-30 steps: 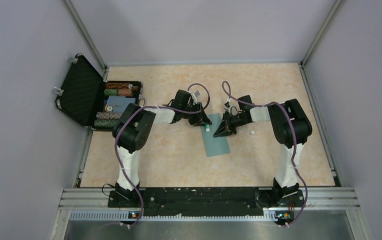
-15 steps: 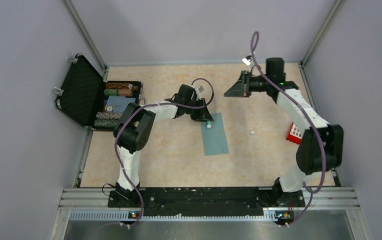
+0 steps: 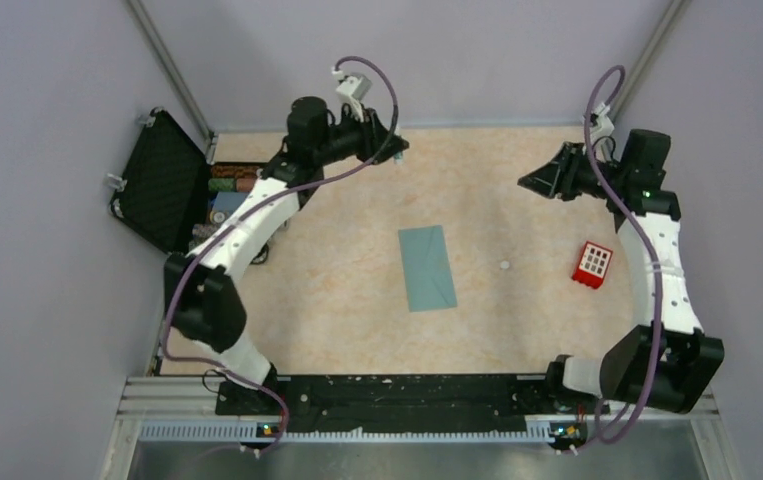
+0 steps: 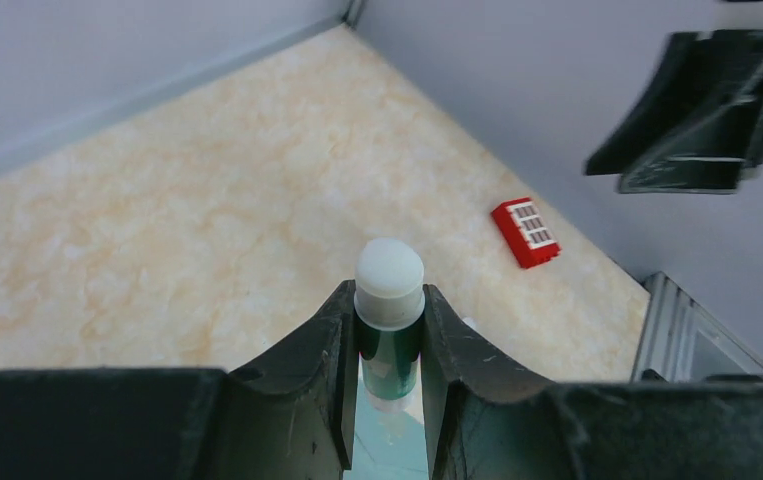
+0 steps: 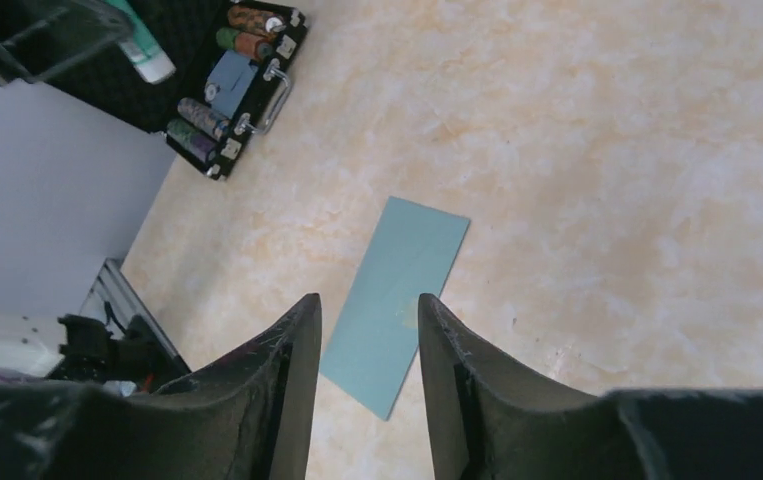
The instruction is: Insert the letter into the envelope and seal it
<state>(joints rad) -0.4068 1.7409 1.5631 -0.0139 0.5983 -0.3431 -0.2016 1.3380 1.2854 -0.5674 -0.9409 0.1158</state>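
Tabletop, open case of rolls, envelope

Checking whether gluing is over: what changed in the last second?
Both arms rose away from the envelope and swung toward the far corners, the left fingers carrying the glue stick along; the right fingers are open, empty. Envelope and small white piece stayed put.
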